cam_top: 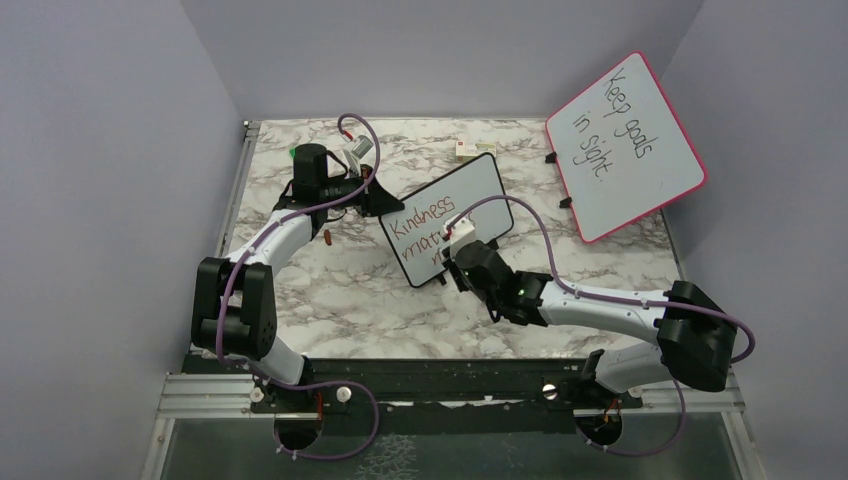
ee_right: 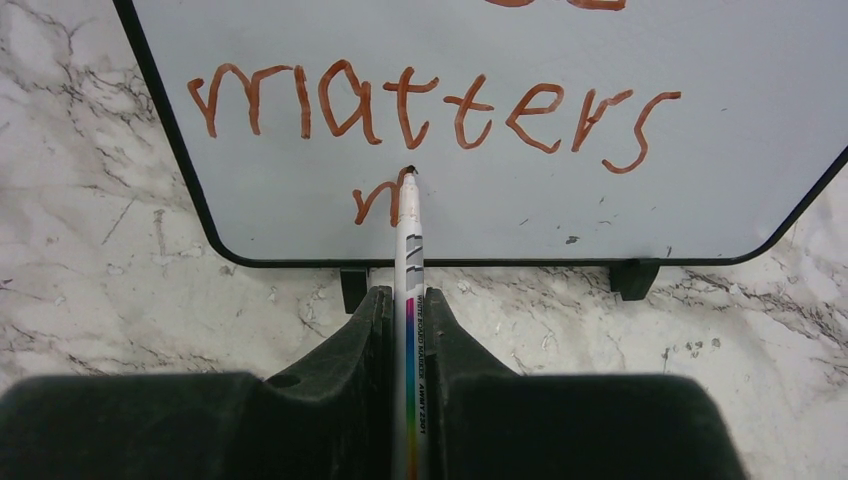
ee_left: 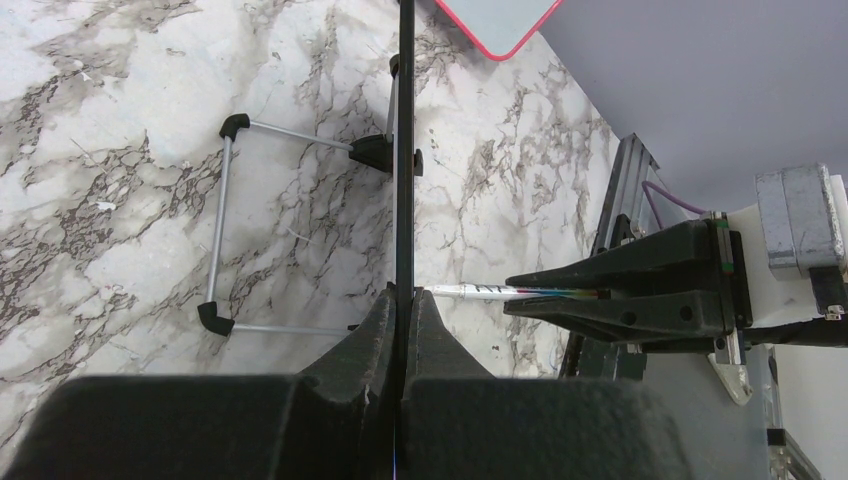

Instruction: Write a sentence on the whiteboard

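top: whiteboard (cam_top: 472,195) at frame centre; left gripper (cam_top: 378,199) on its left edge, right gripper (cam_top: 451,247) at its lower edge.
left wrist: left gripper pinching whiteboard edge, bottom centre.
right wrist: right gripper pinching marker (ee_right: 410,232), tip on whiteboard under sentence (ee_right: 465,108), upper frame.

Marble-patterned table (cam_top: 340,300); the whiteboard (cam_top: 475,192), black-framed, at centre, set at a slant; the sentence (cam_top: 420,222) in red-brown, "Kindness" above a partly hidden second line; left gripper (cam_top: 378,198) at the board's left edge; right gripper (cam_top: 450,252) at its near edge, covering the writing's end; pink-framed board (cam_top: 640,150), far right, lettered "Keep goals in sight"; small red-and-white box (cam_top: 466,151), far centre.
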{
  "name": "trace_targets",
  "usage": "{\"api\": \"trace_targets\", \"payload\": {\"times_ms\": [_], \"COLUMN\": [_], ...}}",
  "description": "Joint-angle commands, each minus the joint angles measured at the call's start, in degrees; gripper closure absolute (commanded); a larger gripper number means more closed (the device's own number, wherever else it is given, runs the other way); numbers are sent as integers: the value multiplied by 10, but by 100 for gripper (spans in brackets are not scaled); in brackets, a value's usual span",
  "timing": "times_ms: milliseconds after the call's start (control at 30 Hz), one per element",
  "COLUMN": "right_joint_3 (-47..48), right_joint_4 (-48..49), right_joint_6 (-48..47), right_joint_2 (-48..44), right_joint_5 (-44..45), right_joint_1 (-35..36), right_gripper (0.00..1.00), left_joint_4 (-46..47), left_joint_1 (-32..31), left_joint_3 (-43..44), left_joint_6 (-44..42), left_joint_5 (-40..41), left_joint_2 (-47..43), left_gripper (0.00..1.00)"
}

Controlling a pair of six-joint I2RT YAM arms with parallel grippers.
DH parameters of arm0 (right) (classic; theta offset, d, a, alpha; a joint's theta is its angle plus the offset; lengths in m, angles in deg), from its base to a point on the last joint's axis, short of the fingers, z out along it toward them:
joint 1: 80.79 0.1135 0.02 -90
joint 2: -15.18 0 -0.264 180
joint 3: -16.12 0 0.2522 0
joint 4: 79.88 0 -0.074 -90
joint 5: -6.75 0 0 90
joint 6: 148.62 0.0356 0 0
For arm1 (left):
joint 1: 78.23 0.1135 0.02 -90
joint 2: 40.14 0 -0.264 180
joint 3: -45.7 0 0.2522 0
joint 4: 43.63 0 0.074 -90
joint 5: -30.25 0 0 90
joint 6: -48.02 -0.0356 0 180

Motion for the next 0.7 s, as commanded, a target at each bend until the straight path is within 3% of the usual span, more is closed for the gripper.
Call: {"api": "trace_targets", "payload": {"times_ms": [0,667], "right_joint_3": [10,-15], "right_joint_4": [14,-56], "right_joint_6": [3,38], "right_joint_2": [-5,0], "right_joint_5": [34,-21], "right_joint_1": [-7,-11], "right_gripper": [99,99], "left_joint_4": [-40,-39], "left_joint_1": [0,0], "left_joint_3": [-2,-2], "left_joint_6": [-12,-12], "left_joint_5": [12,13], "left_joint_2": [-4,-3], "left_gripper": [100,100]}}
